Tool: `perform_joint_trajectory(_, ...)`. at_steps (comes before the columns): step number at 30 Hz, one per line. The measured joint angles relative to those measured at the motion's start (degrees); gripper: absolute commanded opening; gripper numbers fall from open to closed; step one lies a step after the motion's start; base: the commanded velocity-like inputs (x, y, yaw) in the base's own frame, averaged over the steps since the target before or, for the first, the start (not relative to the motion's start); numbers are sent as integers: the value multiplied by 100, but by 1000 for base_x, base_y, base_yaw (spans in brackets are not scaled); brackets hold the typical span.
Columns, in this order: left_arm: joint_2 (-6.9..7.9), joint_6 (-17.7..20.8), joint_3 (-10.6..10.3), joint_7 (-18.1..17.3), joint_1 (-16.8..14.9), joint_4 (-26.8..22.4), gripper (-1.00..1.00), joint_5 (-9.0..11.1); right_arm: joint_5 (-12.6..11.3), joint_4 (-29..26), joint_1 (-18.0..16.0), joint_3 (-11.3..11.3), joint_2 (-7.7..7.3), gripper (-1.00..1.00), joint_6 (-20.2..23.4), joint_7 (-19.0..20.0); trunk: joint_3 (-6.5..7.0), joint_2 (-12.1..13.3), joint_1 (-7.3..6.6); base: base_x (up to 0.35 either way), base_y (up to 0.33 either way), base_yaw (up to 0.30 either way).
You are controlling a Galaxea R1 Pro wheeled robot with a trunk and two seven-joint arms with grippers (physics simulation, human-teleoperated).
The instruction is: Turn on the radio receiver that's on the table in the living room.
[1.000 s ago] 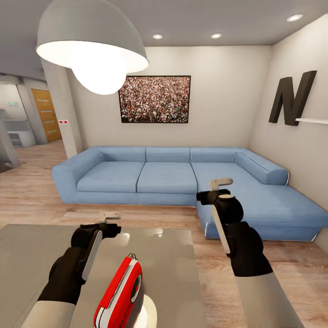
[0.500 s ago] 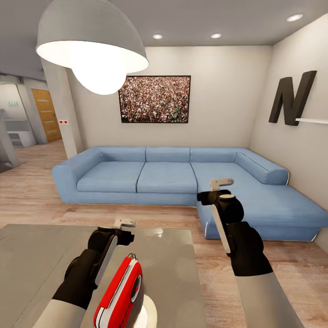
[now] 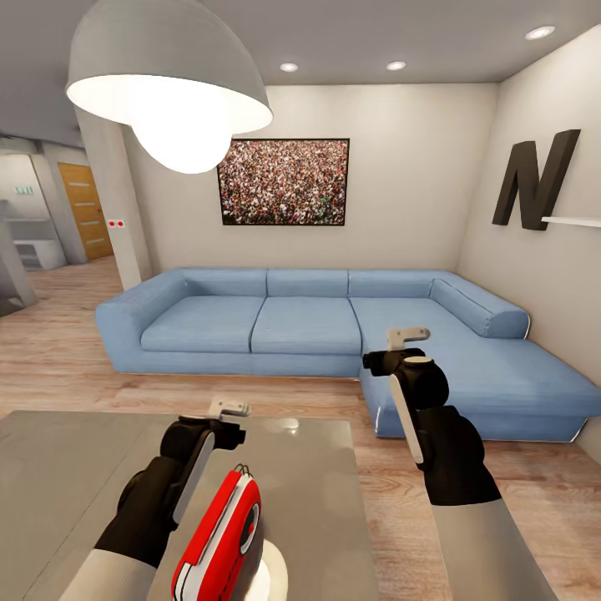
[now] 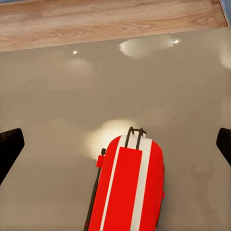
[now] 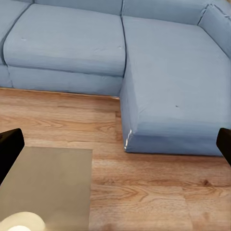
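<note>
The radio receiver (image 3: 219, 538) stands on edge near the robot-side edge of the glossy grey coffee table (image 3: 50, 467), its red front with round dial turned toward the robot's right and its thin wire handle at the top; the left wrist view shows the same radio (image 4: 127, 185) from above, red with white stripes, resting on the reflective tabletop (image 4: 57, 96) beside a bright lamp reflection. The left gripper (image 3: 228, 409) hangs over the table just beyond the radio, clear of it, and in its wrist view the two dark fingertips (image 4: 9, 147) sit at opposite edges of the frame, spread wide with nothing between them. The right gripper (image 3: 407, 337) is raised higher, off the table's right side over the wood floor (image 3: 392, 492); its fingertips (image 5: 9, 144) are likewise set wide apart and empty, looking down on a table corner (image 5: 53, 183) and the sofa's chaise (image 5: 178, 77). Behind stretches the living room: a blue L-shaped sofa (image 3: 292, 321), a framed crowd picture (image 3: 283, 182), a dark letter N (image 3: 534, 179) on the right wall, and a domed pendant lamp (image 3: 167, 79) overhead.
</note>
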Motion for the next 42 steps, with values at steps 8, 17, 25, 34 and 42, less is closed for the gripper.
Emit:
perform_joint_trajectory(8, 43, 4, 0, 0, 74, 47, 100, 5, -7, 0, 7, -1, 0, 100, 0, 8, 0, 0, 0, 0, 0, 0)
perform_joint_trajectory(17, 60, 18, 0, 0, 349, 286, 100, 10, -34, 0, 9, -1, 7, 100, 0, 9, 0, 0, 0, 0, 0, 0)
perform_joint_trajectory(25, 61, 19, 0, -6, 389, 806, 100, 10, -155, 0, 9, -1, 14, 100, 0, 15, 0, 0, 0, 0, 0, 0)
perform_joint_trajectory(34, 61, 20, 0, -9, 389, 866, 100, 10, -240, -1, 8, -1, 43, 100, 0, 16, -17, 0, 0, 0, 0, 0)
perform_joint_trajectory(42, 61, 20, 0, -9, 389, 918, 100, 10, -241, -6, 8, -1, 44, 100, 0, 17, -82, 0, 0, 0, 0, 0)
